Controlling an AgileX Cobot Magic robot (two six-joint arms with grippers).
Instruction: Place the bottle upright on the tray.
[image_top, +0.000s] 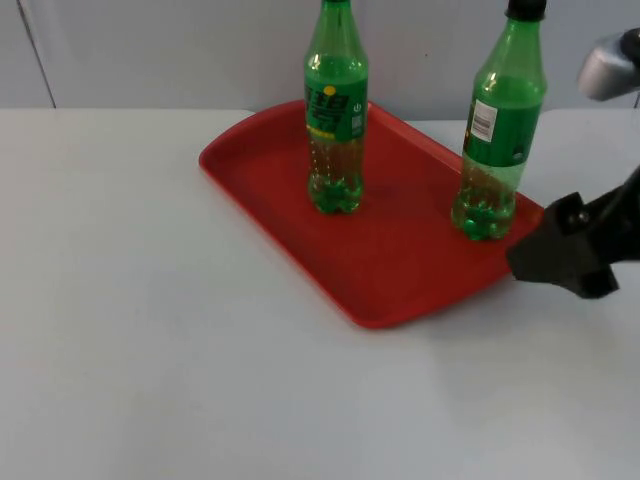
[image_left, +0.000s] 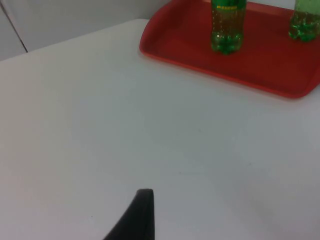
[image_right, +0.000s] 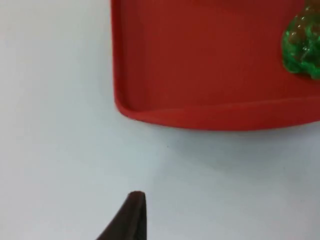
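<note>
Red tray (image_top: 400, 270) is set slantwise on the white table (image_top: 150, 350); two green bottles stand upright on it, one (image_top: 335, 110) mid-tray, one (image_top: 495, 140) near its right edge. Just beside that edge the right gripper (image_top: 560, 255) is seen; its finger state cannot be told.

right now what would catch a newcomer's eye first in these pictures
The flat red plastic tray stands out first, lying at an angle on the white table top. Two green plastic bottles stand upright on it, apart: the yellow-labelled bottle near the tray's middle and the white-labelled bottle by its right edge. The right gripper sits just beside that edge, off the tray.
</note>
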